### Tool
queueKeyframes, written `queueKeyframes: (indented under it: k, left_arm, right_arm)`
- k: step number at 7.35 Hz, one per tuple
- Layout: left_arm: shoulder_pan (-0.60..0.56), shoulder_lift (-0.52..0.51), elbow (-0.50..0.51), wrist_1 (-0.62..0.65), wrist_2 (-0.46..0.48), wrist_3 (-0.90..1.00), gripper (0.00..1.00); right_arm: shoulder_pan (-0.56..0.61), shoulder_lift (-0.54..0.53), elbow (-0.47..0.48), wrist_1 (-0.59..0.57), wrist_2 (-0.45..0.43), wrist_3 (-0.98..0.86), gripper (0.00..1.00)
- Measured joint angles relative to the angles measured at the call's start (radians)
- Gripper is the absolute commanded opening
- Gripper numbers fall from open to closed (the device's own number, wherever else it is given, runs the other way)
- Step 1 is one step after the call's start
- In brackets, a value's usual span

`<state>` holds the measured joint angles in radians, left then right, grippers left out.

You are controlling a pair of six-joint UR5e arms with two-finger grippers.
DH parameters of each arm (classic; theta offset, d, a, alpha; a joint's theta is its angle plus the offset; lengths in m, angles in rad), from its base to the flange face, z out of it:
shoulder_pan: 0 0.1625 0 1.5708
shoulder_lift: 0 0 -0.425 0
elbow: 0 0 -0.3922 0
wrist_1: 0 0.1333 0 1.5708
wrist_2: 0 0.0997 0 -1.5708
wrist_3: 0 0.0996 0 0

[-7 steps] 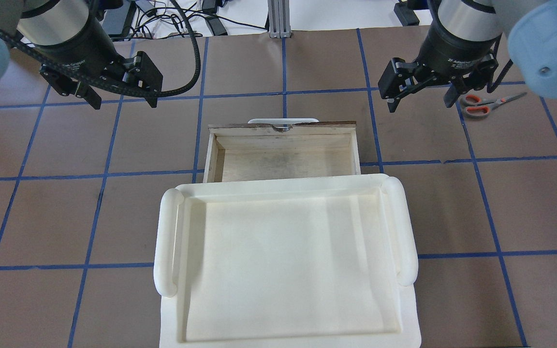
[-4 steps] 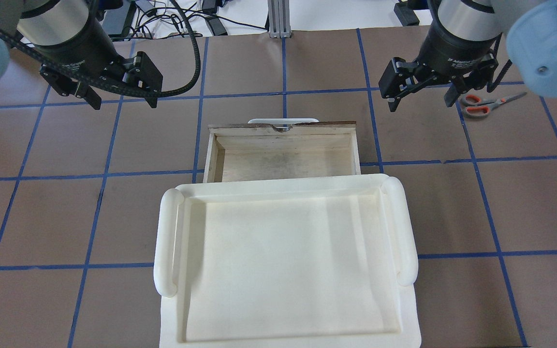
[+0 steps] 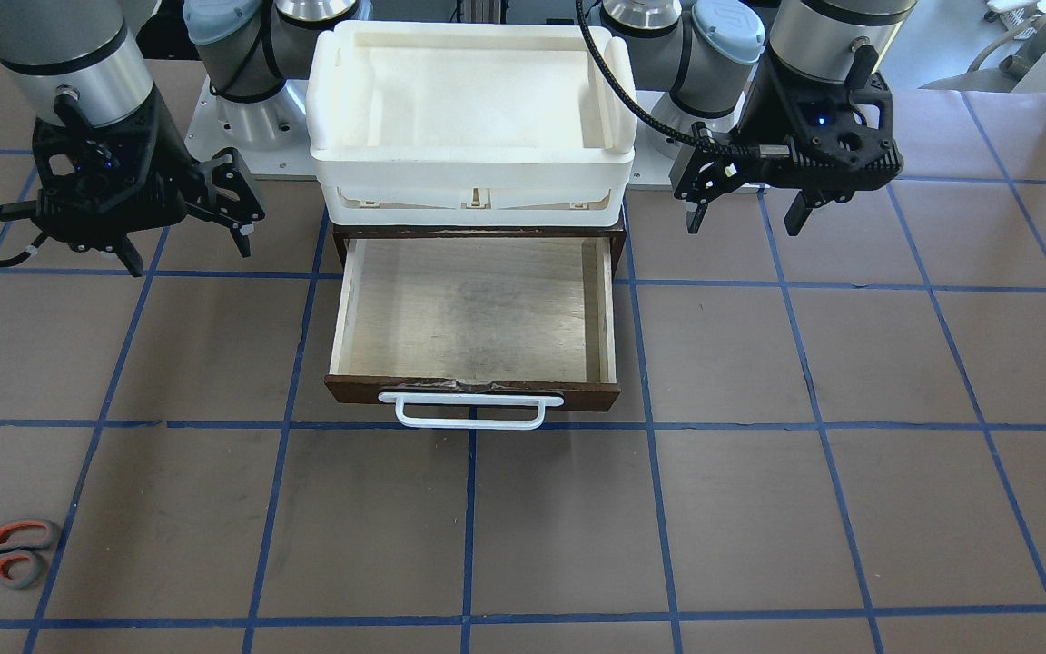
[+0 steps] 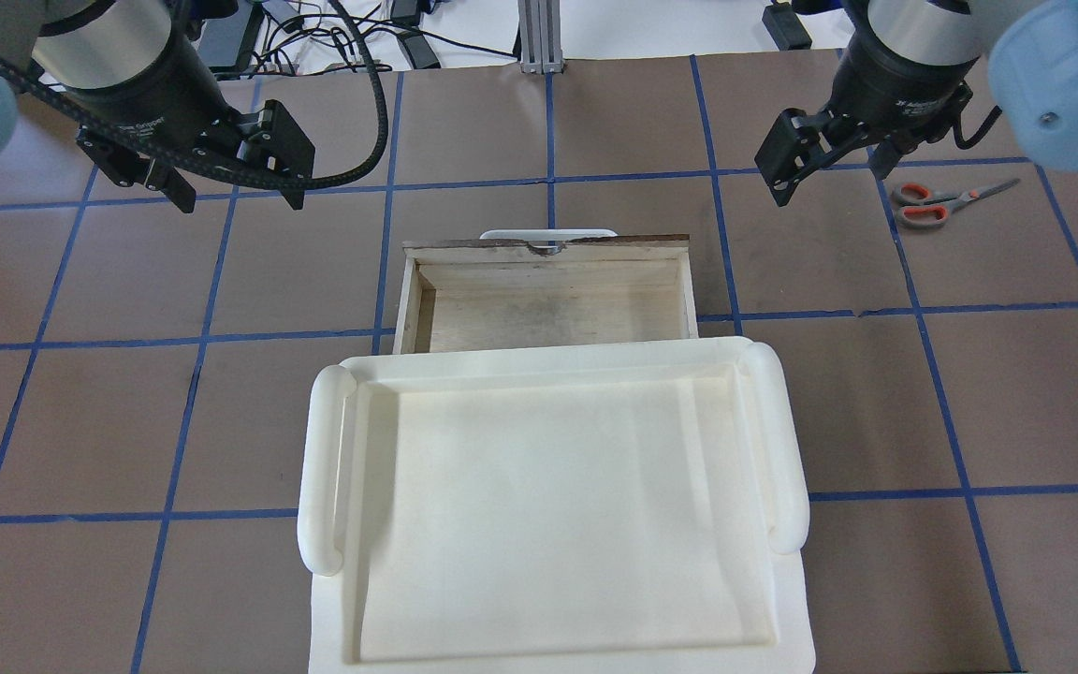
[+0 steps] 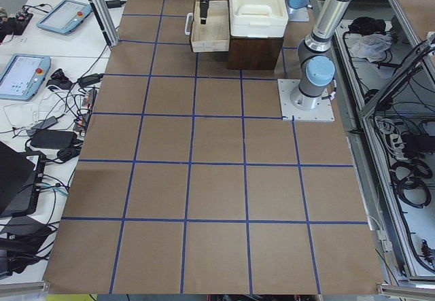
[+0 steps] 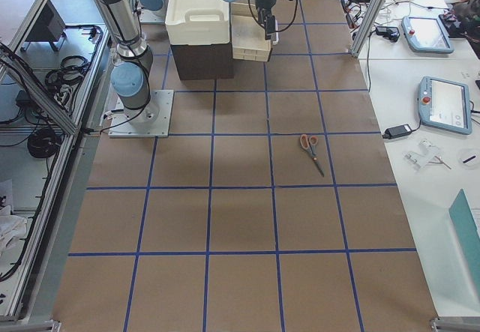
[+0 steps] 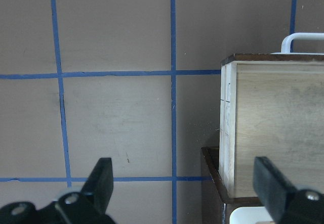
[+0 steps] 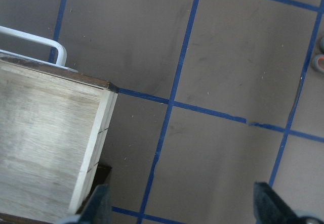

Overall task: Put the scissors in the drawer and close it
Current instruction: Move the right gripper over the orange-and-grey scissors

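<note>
The white print on the gripper bodies is too small to read. The scissors lie on the table near the spread, empty right gripper, outside the open drawer. The left gripper is spread too.

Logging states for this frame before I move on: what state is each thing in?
drawer: open, empty.
scissors: shut, flat on the table, outside the drawer.
left gripper: open, empty.
right gripper: open, empty.
tray: empty.
</note>
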<state>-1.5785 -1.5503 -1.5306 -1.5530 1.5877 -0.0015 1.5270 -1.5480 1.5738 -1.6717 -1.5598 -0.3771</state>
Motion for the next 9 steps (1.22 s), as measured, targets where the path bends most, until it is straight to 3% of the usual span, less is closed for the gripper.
queueKeyframes:
  k: [4, 7, 9]
  left_arm:
    - [0.001, -0.001, 0.001, 0.001, 0.0, 0.0, 1.0]
    - [0.002, -0.001, 0.001, 0.001, 0.0, 0.003, 1.0]
    - [0.002, -0.001, 0.001, 0.001, 0.0, 0.002, 1.0]
  right_arm:
    - [-0.172, 0.064, 0.0, -0.031, 0.014, -0.555, 1.0]
    - [-0.28, 0.169, 0.0, -0.196, 0.006, -1.046, 1.0]
    - [-0.324, 0.235, -0.001, -0.241, 0.003, -1.278, 1.0]
